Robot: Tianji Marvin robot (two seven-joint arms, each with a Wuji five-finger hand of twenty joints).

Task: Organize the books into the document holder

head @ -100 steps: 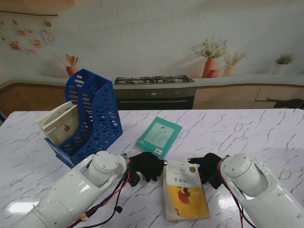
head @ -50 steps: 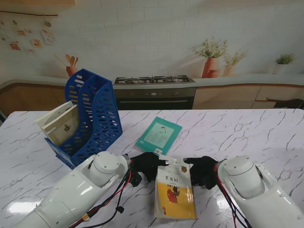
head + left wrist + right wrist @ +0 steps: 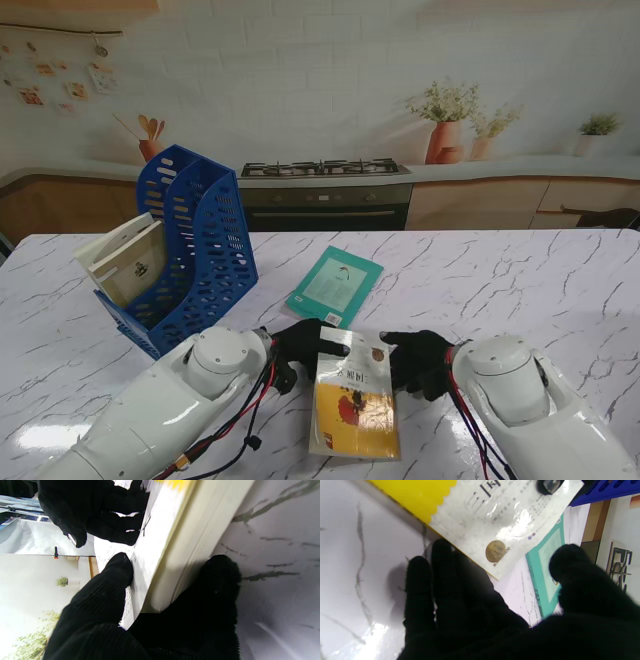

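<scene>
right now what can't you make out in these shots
- Yellow book: the title is too small in the stand view and cut off by the edge in both wrist views.
- Left hand: the book's raised edge hides the fingers under it in the stand view.
- Blue document holder: its perforated walls hide the lower parts of the books inside.
- Teal book: the right hand covers part of it in the right wrist view.

Well beyond my reach, past the far edge of the white marble tabletop (image 3: pixel 520 280), a gas stove (image 3: pixel 322 168) sits on a counter above a dark oven (image 3: pixel 325 207). Farther right stand two terracotta potted plants (image 3: pixel 447 122) and a small green plant (image 3: pixel 598 127). A utensil jar (image 3: pixel 150 140) stands at far left.
</scene>
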